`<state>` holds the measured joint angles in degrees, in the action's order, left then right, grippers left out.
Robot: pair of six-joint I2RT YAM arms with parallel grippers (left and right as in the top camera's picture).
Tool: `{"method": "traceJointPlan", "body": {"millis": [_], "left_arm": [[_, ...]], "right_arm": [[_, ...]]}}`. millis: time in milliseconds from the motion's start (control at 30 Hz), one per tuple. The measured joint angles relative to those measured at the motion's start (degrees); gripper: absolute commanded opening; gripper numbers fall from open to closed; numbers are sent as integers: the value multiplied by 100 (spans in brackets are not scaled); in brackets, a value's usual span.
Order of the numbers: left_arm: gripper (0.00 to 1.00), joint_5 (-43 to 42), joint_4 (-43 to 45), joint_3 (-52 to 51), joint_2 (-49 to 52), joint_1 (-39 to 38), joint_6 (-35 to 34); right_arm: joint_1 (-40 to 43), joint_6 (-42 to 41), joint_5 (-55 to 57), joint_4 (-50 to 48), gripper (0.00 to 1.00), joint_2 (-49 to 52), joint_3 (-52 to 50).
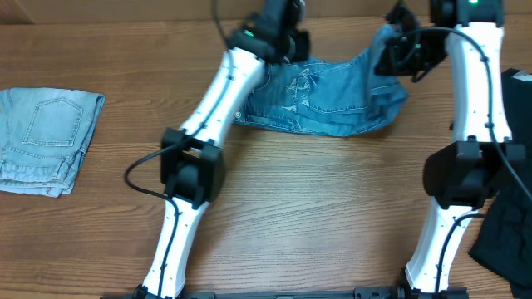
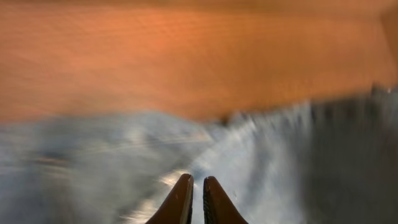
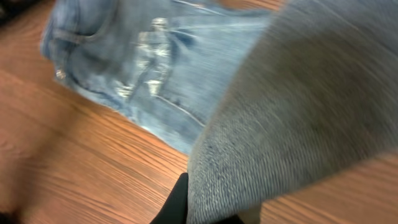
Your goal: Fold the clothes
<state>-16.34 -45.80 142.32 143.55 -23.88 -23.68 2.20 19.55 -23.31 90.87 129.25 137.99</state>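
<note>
Mid-fold, we reckon. Jeans (image 1: 332, 100) bunched at far centre of worktop (image 1: 316, 216). R pincer (image 1: 397, 51) closed on raised denim edge. L pincer (image 2: 196, 182): tips nearly together over denim, blurred; we can't tell if gripping. Next prob needs R-held edge carried across, laid flat.

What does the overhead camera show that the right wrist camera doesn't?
Only overhead: the folded pale jeans at the left and a black garment at the right edge. Only the right wrist: up close, the greyish inner weave of a lifted fold of the medium-blue jeans. Both: those jeans' stitched back pocket and the wooden table.
</note>
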Motion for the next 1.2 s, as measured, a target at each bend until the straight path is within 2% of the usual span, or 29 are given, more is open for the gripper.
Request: {"method": "traceJointPlan", "body": {"millis": [100, 200, 500, 667, 867, 1200], "left_arm": [[11, -92, -730, 592, -7, 739, 9], [13, -208, -1268, 704, -7, 1473, 205], [15, -258, -2151, 708, -7, 2533, 769], [13, -256, -2275, 708, -7, 2656, 1110], [13, -57, -2435, 708, -7, 2653, 1340], [15, -31, -2474, 708, -7, 2653, 1342]], "right_arm": [[-603, -52, 70, -164, 4, 0, 2], [-1187, -343, 162, -588, 4, 0, 2], [-2280, -1029, 275, -1851, 9, 24, -131], [-2562, -1266, 254, -2522, 4, 586, -179], [-2745, -1357, 256, -3150, 4, 763, -208], [-2953, -1349, 275, -3246, 4, 916, -208]]}}
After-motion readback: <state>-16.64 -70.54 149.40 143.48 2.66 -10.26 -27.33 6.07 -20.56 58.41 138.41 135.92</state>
